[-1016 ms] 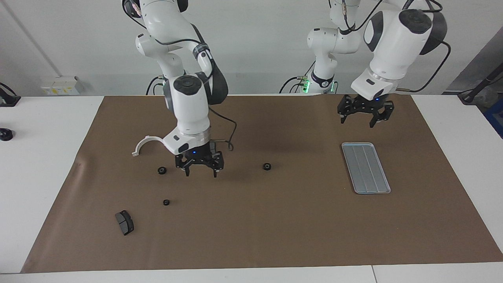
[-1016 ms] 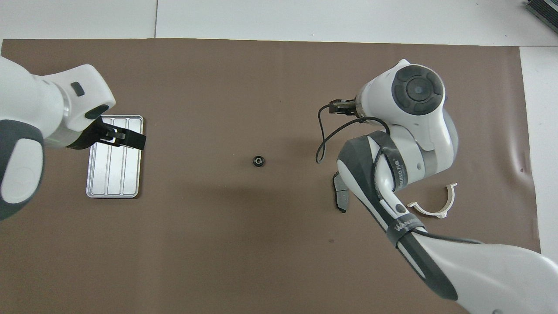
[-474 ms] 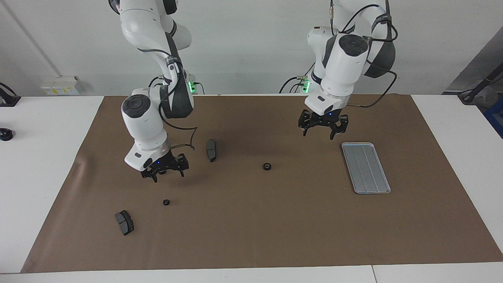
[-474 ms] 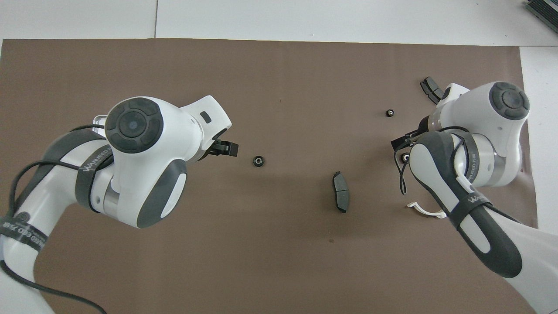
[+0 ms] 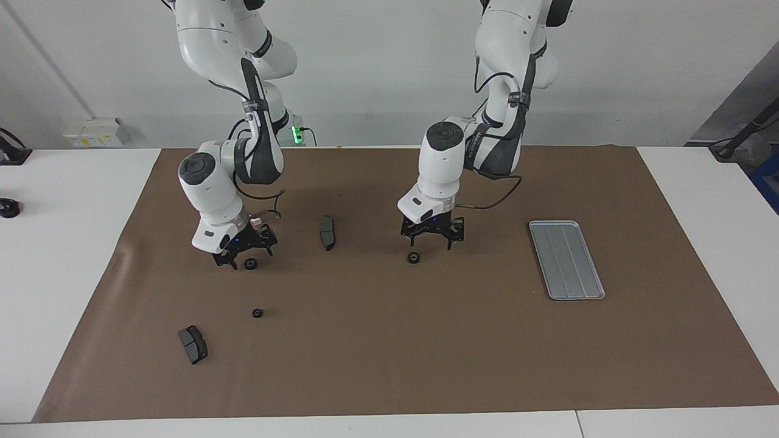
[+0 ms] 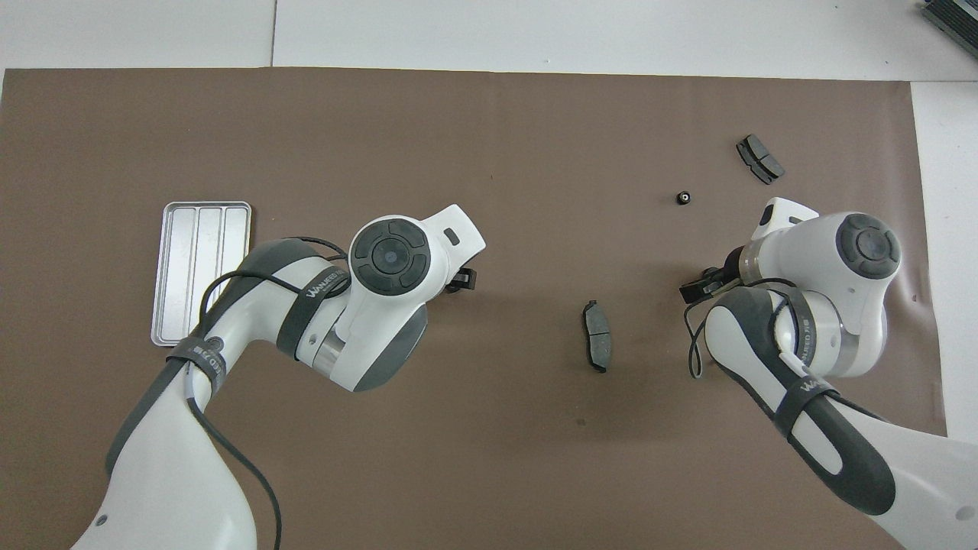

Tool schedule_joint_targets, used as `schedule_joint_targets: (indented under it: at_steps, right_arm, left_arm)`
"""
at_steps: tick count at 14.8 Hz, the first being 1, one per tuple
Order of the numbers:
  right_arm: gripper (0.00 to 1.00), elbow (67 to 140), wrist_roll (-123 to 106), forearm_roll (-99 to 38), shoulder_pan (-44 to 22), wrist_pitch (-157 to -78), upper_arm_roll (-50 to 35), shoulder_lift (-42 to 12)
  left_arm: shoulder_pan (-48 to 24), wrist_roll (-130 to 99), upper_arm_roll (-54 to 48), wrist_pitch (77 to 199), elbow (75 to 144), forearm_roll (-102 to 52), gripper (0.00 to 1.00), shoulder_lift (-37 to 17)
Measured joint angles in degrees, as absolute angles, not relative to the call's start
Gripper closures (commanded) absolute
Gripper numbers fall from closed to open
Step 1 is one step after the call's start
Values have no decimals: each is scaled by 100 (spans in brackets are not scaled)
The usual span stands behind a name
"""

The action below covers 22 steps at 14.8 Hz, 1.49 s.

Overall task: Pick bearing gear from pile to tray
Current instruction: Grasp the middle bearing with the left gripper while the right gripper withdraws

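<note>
The left gripper (image 5: 431, 236) hangs open and holds nothing, low over a gear (image 5: 414, 258) near the middle of the mat (image 5: 389, 365); its fingertips stand a little above the gear, not touching it. The right gripper (image 5: 243, 254) is also spread wide and empty, down close to the mat toward the right arm's end, with a second gear (image 5: 250, 263) showing just beneath it between its fingertips; whether they touch cannot be told. From overhead, the left gripper (image 6: 461, 279) covers its gear, and the right gripper (image 6: 700, 289) shows beside its own wrist. There are three gears in all: the third gear (image 5: 257, 313) lies alone, farther from the robots than the second. There are two pads: one pad (image 5: 327, 232) lies between the two grippers, and the other pad (image 5: 193, 344) lies farthest from the robots, toward the right arm's end. The one tray (image 5: 566, 260) sits toward the left arm's end, well apart from every gear.
</note>
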<state>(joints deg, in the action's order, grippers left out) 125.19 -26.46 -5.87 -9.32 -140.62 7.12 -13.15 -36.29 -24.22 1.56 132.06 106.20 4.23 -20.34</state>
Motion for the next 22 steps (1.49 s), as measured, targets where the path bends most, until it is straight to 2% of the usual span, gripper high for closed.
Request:
schedule_joint_targets:
  at_steps: [1,2,4,5,7,10,11,12,13,14,15,17,19,20,21,22]
  right_arm:
    - [0,12540,-2689,-587,-910,-14062,719,-1313]
    - [8,12569,-2716,-587,-870,-14062,719,-1311]
    - [31,12628,-2750,-587,-814,-14062,722,-1310]
    - [38,12641,-2751,-587,-809,-14063,722,-1310]
    - [42,12645,-2751,-587,-802,-14072,725,-1288]
    - [59,12656,-2751,-586,-792,-14073,723,-1237]
    - [69,12655,-2751,-586,-790,-14074,729,-1224]
    - [89,12659,-2751,-586,-792,-14074,726,-1218]
    - [100,12659,-2751,-586,-794,-14079,726,-1218]
    - [100,12659,-2750,-586,-794,-14084,726,-1212]
    - [100,12661,-2710,-589,-795,-14084,724,-1208]
    - [100,12659,-2579,-589,-809,-14084,719,-1208]
    - [100,12641,-2404,-590,-871,-14080,705,-1208]
    - [100,12600,-2284,-590,-898,-14059,697,-1204]
    - [100,12517,-2139,-591,-916,-13998,694,-1188]
    - [100,12400,-1947,-594,-925,-13912,693,-1155]
  left_arm:
    - [-3656,-2460,158,13232,10527,424,0,-2178]
    - [-3696,-2538,159,13281,10447,427,0,-2309]
    - [-3788,-2682,157,13441,10382,445,0,-2497]
    - [-3819,-2716,156,13529,10385,447,0,-2548]
    - [-3843,-2728,160,13623,10399,448,0,-2591]
    - [-3844,-2729,169,13773,10515,449,2,-2591]
    - [-3844,-2729,169,13848,10597,449,4,-2591]
    - [-3844,-2732,169,13873,10659,449,8,-2591]
    - [-3844,-2743,170,13870,10686,449,15,-2590]
    - [-3848,-2775,168,13857,10683,449,23,-2577]
    - [-3849,-2834,169,13833,10683,449,25,-2565]
    - [-3856,-2954,164,13836,10677,449,36,-2545]
    - [-3857,-3006,172,13835,10676,449,64,-2536]
    - [-3858,-3048,171,13834,10671,449,84,-2521]
    - [-3858,-3115,178,13834,10667,449,98,-2501]
    - [-3856,-3210,205,13830,10667,449,100,-2493]
